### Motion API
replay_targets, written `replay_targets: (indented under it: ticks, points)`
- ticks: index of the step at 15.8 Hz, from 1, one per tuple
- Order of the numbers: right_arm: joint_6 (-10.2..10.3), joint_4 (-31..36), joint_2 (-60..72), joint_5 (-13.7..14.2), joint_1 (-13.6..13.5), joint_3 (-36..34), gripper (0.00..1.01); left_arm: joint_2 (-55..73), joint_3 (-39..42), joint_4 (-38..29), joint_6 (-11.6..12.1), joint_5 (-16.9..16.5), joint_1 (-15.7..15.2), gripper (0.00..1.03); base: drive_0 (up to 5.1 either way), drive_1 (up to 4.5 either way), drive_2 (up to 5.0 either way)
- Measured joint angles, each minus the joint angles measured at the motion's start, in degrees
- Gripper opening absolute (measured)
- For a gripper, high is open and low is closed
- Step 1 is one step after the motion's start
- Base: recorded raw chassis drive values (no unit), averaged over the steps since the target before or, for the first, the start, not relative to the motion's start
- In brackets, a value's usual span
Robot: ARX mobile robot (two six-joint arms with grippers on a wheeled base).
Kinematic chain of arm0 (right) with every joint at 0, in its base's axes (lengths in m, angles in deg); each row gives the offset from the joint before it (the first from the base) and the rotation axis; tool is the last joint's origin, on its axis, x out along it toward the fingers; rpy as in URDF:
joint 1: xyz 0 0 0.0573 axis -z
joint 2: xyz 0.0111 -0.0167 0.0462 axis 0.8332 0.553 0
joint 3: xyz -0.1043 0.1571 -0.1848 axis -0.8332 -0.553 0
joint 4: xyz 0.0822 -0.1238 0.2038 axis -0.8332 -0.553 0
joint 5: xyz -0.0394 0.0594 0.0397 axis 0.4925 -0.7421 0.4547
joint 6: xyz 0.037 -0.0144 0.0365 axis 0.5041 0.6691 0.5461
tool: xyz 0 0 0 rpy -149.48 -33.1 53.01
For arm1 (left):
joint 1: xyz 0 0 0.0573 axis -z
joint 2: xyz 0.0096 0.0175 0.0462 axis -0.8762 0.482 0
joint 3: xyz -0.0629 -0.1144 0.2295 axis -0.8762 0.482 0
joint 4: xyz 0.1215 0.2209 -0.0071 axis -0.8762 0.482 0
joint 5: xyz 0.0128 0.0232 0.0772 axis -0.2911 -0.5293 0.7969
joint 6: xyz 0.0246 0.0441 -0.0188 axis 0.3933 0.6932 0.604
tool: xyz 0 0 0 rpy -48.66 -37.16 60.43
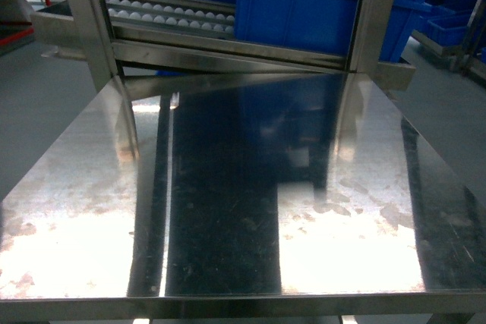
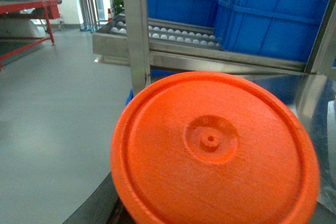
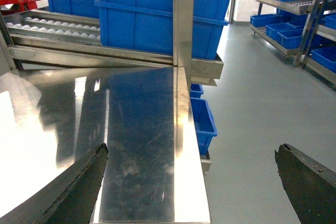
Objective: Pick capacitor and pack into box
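The capacitor shows at the left tool, but the pink box shows in no view, so the main risk, as I judge it, is an arm starting a reach with no box located — toward the bare steel table (image 1: pixel 228 210) or the blue bins (image 1: pixel 304 5) at 12 o'clock. The right tool (image 3: pixel 191 182) is spread wide, its dark fingers (image 3: pixel 79 187) at 7 and 5 o'clock, holding and touching nothing. The left tool cannot be judged — the orange capacitor (image 2: pixel 215 150) fills its camera from 6 o'clock upward.
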Motion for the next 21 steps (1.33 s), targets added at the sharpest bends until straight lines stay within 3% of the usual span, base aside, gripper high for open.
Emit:
replay_targets:
  ticks: [10,12,21]
  points:
    - [0.0,0.0,0.0,0.0,0.0,0.0,0.98,-11.8,0.0,11.9,0.0,0.0,0.0,0.44,0.0,0.0,0.0]
    - [0.0,0.0,0.0,0.0,0.0,0.0,0.98,-20.8,0.0,22.4,0.0,0.1,0.0,0.44,0.0,0.0,0.0]
    - [0.0,0.0,0.0,0.0,0.0,0.0,0.98,-21.2,0.0,22.0,0.0,0.0,0.0,0.44,0.0,0.0,0.0]
